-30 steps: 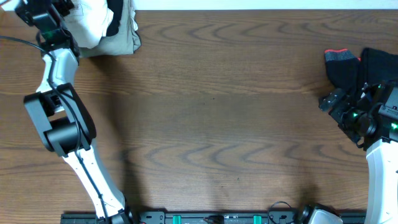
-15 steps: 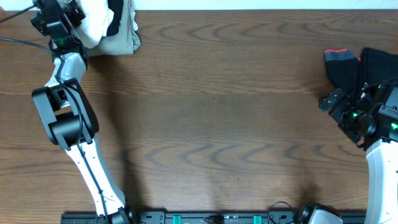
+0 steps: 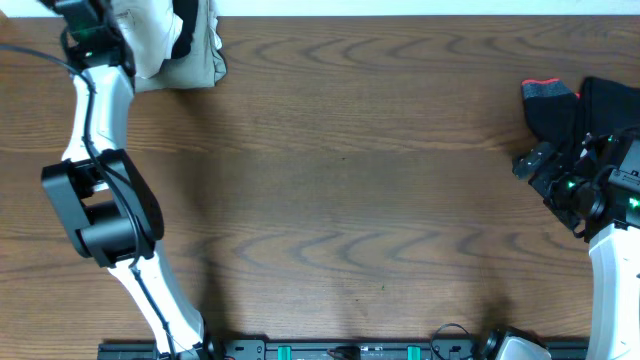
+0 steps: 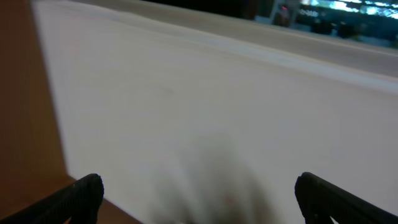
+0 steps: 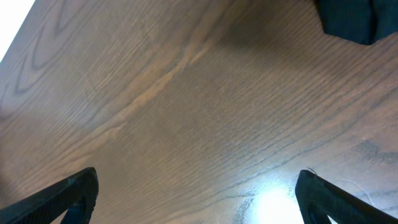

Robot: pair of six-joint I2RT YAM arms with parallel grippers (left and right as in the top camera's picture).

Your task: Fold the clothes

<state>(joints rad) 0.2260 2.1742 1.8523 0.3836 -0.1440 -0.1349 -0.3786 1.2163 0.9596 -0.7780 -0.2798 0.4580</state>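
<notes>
A brown wooden table [image 3: 340, 180] with a strong grain fills the overhead view, and its middle is bare wood. At the far left corner we see a pile of clothes: a white shirt [image 3: 150, 35] lies crumpled on top, with a small black piece [image 3: 183, 30] showing in it, and a khaki garment [image 3: 195, 70] lies under them, against the far edge. Well apart from this pile, at the right edge of the table, lie the black garments [image 3: 590, 110]; one of them has a red border [image 3: 545, 83].

The left arm [image 3: 100, 200] reaches along the left side up to the far corner, just beside the white shirt. In its wrist view, the left gripper [image 4: 199, 199] has its fingertips [image 4: 81, 193] spread wide and nothing is clamped between them. Behind them we see only a pale, blurred surface, and we cannot tell what it is.

The right gripper [image 5: 199, 199] is near the black garments. Its fingers [image 5: 68, 193] also stand wide apart over bare wood, holding nothing, and a corner of black cloth [image 5: 348, 18] shows at the top right of that view.
</notes>
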